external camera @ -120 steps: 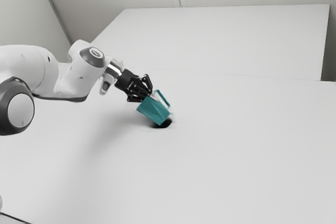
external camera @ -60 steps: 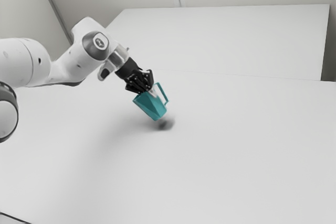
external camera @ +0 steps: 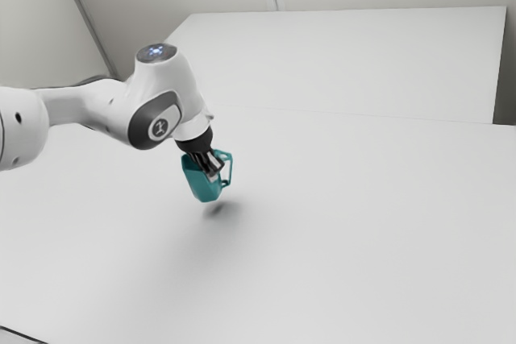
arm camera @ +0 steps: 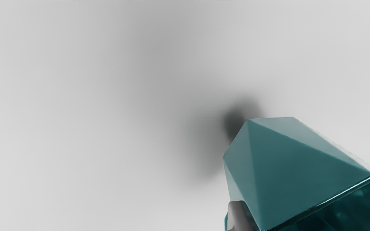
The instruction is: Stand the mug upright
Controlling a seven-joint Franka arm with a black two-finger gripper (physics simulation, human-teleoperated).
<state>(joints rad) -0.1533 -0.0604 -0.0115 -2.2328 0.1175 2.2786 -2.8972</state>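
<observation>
In the exterior view, the mug [external camera: 202, 184] hangs in the air above the table [external camera: 355, 231], well in from the table's faint far edge. The claw [external camera: 213, 170] is closed on it, as I judge, because nothing else carries its weight; how wide the jaws stand, I cannot tell exactly. The mouth is upward but leans a little toward the exterior view's left, and the handle [external camera: 229, 168] is on the side of the exterior view's right. Under the base is a small dark shadow [external camera: 216, 209], with a gap between.

In the wrist view, one finger [arm camera: 237, 216] lies against the mug near its rim. The open mouth is on the side near the hand, and the base points away, toward the table.

I judge that the step in hand is the turning upright and the placing. The next move should take out the remaining lean, lower gently until the base sits flat, and only then release. If the base meets the table by one edge, the mug could tip when let go.
</observation>
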